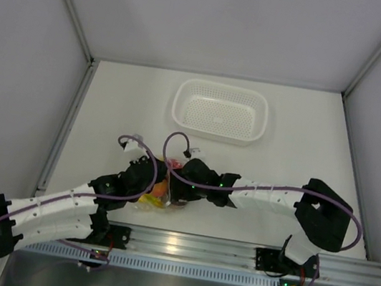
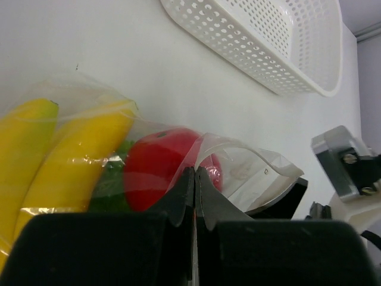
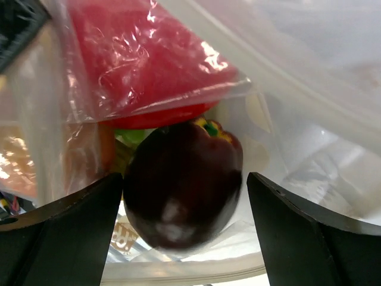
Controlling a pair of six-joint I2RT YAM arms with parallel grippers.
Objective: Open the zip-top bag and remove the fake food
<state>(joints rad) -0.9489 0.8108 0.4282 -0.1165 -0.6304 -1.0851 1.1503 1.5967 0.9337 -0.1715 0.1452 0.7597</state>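
The left arm (image 1: 56, 210) reaches from the near left corner toward the middle of the surface (image 1: 295, 167). Its jaws are pressed fully together and pinch a fold of the bag (image 2: 250, 173), clear film that curls open just to their right. Through the film in the left wrist view, two bananas (image 2: 65, 155) lie at the left. A green leaf (image 2: 110, 186) sits low beside them, and the tomato (image 2: 156, 167) is right behind the pinch.

From above, the bag rests on the near middle of the surface between the two wrists, with yellow and an orange fruit (image 1: 159, 191) showing through it.

The right arm (image 1: 269, 197) comes in from the right to the bag. Its jaws are wide open, with a finger (image 3: 59, 238) beside each flank of the maroon fruit (image 3: 184, 185), not yet gripping it. Crinkled film fills the view around the fruit. The tomato is above it and a zip strip (image 3: 178, 275) crosses below. I cannot tell whether film lies between the fingers and the fruit.

The basket (image 1: 215, 134) stands well apart at the back.
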